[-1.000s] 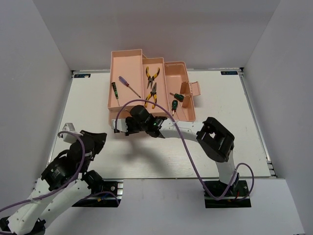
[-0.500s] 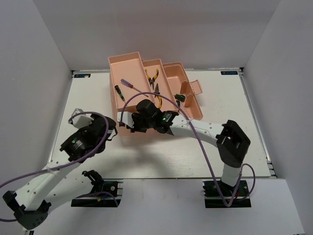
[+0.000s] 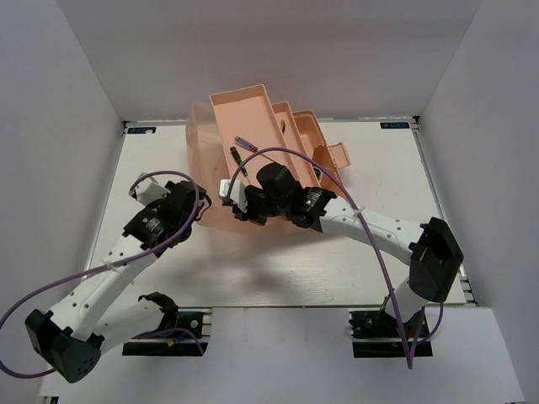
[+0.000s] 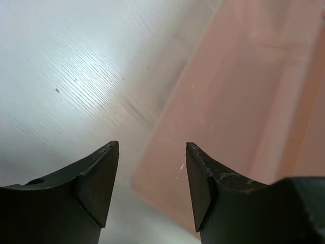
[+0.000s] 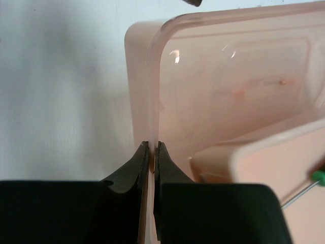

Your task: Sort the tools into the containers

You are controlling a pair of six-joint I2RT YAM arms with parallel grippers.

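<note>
Since a second ago the pink toolbox (image 3: 253, 109) has tipped up and swung to the right, so its trays now lean one over the other and no longer lie flat and open. One arm has also come in from the near left corner, and its left gripper (image 4: 151, 145) has spread apart. It is now partly open and holds nothing. From its own camera, the white table (image 4: 66, 66) and a corner of the pink box wall show in the gap between its two black fingers (image 4: 96, 183). The fingers hang just beside that wall, and I cannot tell if they touch it. The right gripper (image 5: 151, 147) is almost fully closed. It pinches the thin see-through edge of the toolbox between its two fingertips and holds the box up on that side. The box sits at the far middle of the table. A long screwdriver (image 3: 240, 145) with a purple end lies tilted in the left tray. A bit of the yellow pliers (image 3: 285, 124) peeks out from the middle tray. A small green tip (image 5: 319, 176) shows at the right edge of the right wrist view.
</note>
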